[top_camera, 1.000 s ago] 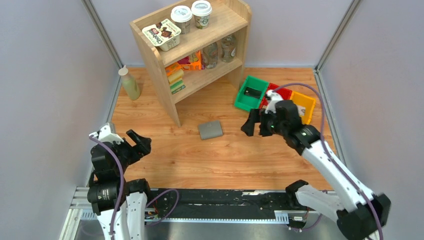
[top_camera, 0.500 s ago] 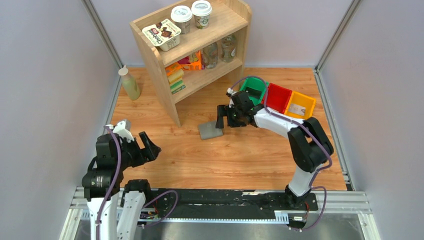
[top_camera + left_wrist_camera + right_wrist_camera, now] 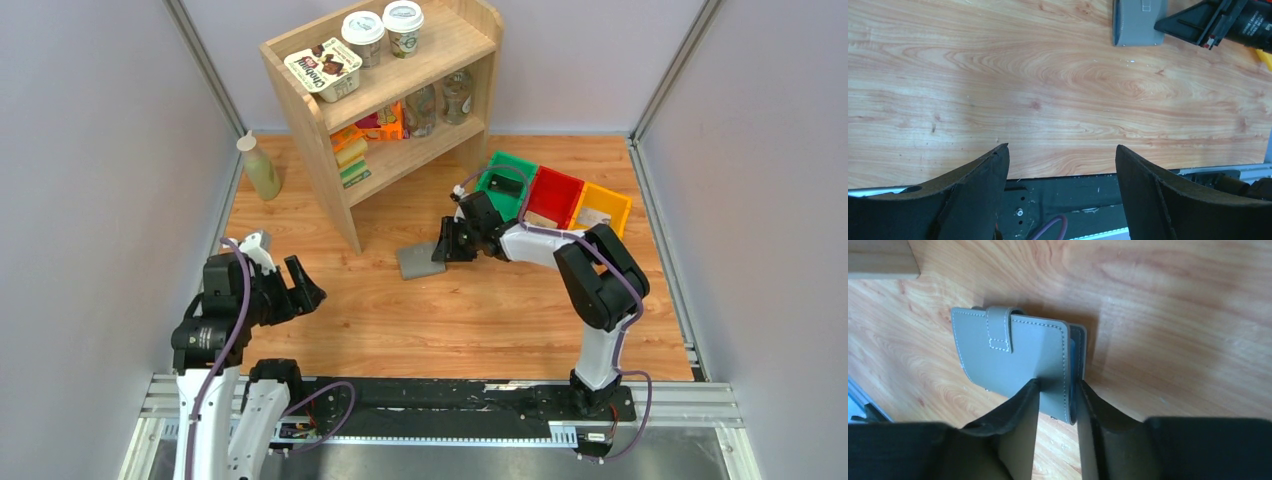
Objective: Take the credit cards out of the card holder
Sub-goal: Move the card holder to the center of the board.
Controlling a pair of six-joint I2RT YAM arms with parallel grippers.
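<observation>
Wood-grain tabletop, closed grey card holder at frame centre, right gripper narrowed onto its edge, left gripper lower left, spread wide, holding nothing

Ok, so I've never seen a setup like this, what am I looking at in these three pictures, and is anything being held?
Two robot arms are bolted at the near edge of a wooden table. One picture comes from a camera overhead; the other two from cameras on the wrists. On the table stand a shelf, a bottle and coloured bins. The right end effector pinches one edge of the grey card holder, which lies closed, no cards showing. The left end effector is open and holds nothing.
</observation>
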